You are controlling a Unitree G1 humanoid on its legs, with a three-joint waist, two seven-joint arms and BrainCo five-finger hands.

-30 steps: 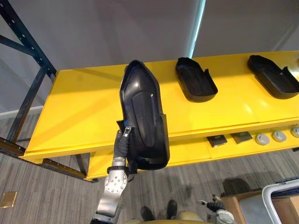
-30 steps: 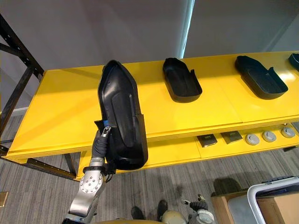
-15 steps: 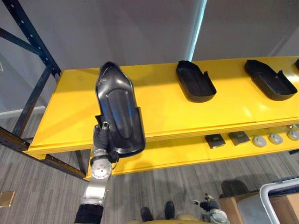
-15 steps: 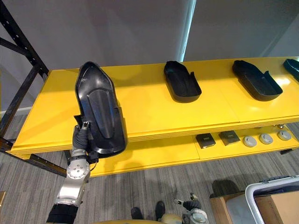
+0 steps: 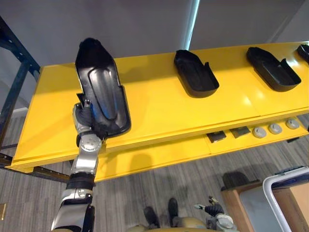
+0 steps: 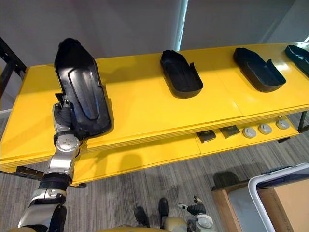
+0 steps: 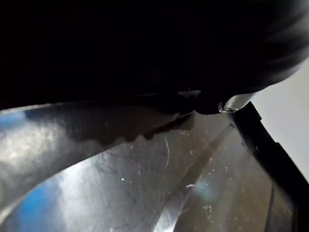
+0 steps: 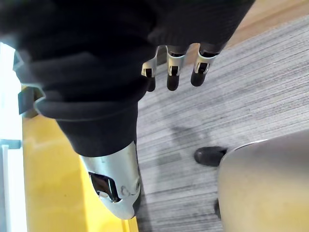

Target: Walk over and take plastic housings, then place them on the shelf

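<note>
Since a moment ago the left hand (image 5: pixel 85 121) has carried the black plastic housing (image 5: pixel 102 92) further left, over the left end of the yellow shelf (image 5: pixel 159 108). Its thumb and fingers pinch the housing's near edge, and the long shell sticks up past them. The right hand (image 8: pixel 175 67) hangs low with loose fingers, holding nothing.

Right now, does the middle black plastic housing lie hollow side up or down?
Hollow side up: the black plastic housing shows its walled cavity, resting on the yellow shelf.
</note>
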